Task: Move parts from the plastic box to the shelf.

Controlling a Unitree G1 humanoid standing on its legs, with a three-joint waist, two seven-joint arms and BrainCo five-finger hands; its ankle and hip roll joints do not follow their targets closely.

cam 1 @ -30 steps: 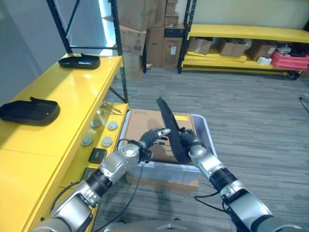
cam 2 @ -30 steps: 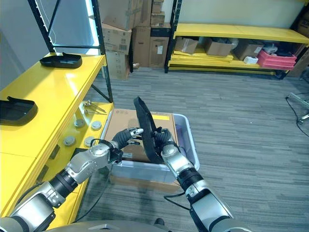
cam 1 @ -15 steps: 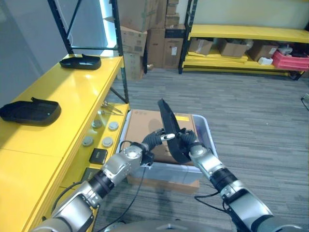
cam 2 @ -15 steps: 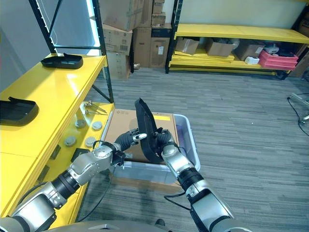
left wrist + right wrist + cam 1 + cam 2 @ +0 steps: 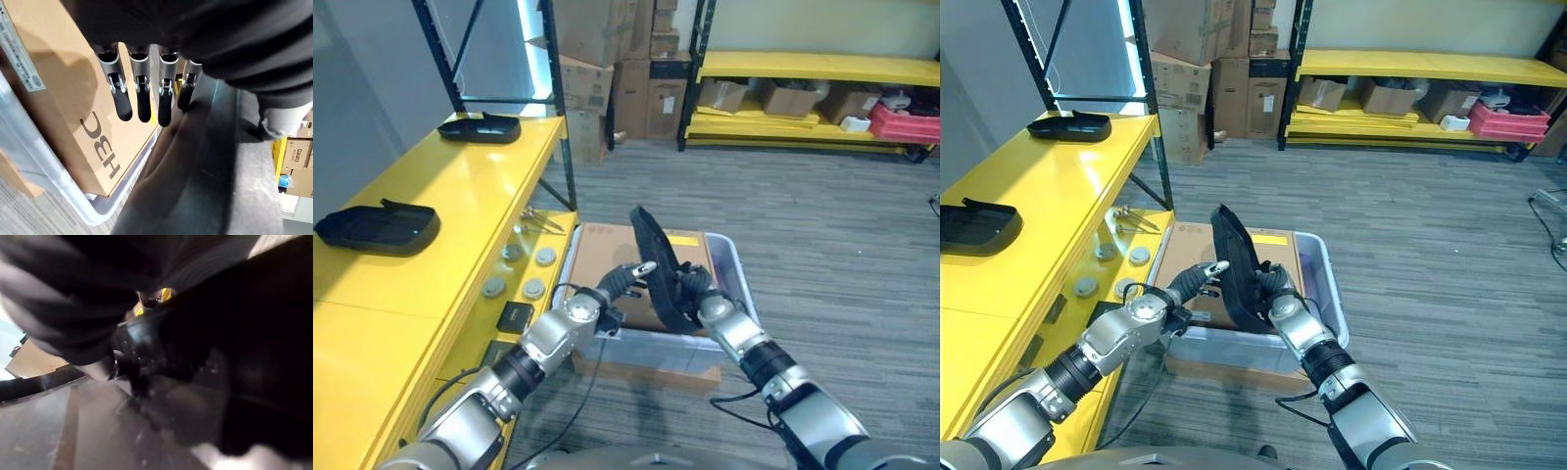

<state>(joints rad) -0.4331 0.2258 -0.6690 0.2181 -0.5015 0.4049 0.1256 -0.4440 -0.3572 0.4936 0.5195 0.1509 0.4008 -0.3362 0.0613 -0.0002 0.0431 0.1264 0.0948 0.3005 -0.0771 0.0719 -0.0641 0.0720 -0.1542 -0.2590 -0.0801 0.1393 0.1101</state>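
Note:
A long black plastic part stands upright over the clear plastic box. My right hand is curled round its lower end, coming from the right. My left hand reaches in from the left with straight fingers, their tips against the part's side. In the left wrist view, the dark fingertips lie beside the part. A brown carton fills the box. The yellow shelf runs along the left and bears two black parts, one near and one far.
Several round metal discs and a small black block lie on the shelf's lower ledge beside the box. A dark rack post rises at the shelf's far corner. Stacked cartons and another yellow rack stand at the back.
The part stays upright in my right hand over the box and has barely shifted. My left hand's fingers dipped and came back up against the part's side.

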